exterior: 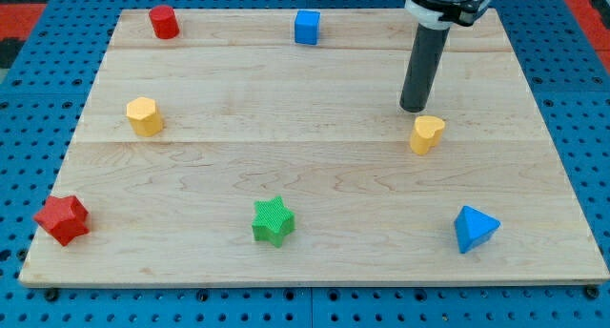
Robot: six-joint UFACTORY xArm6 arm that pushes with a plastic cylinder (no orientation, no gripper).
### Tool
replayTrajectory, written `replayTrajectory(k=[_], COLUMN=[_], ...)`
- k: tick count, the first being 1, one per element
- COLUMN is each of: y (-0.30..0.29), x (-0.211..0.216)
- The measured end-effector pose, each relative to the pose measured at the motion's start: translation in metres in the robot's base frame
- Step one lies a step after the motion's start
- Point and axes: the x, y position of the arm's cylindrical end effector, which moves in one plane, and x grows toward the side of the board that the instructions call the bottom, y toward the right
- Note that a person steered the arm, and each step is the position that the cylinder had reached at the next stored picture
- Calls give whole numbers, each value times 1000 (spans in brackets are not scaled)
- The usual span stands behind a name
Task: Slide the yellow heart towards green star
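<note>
Yellow heart [427,133]: on the tabletop [315,156], well up and to the view's right of the green star [274,220].
My tip [414,108]: just above the heart, slightly left; no fingers, bare rod.
Handling: probably light, rigid, slides readily; may spin if struck off-centre.
Contact point: the heart's upper-right face, opposite the star.

Yellow heart [427,133], green star [274,220], blue cube [306,27], pale wood-grain board [315,166].
</note>
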Motion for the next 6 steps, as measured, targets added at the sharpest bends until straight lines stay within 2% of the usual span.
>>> replayTrajectory(k=[2,3,4,5,6], y=[92,10,-64,-31,-43], x=[9,66,76,50,21])
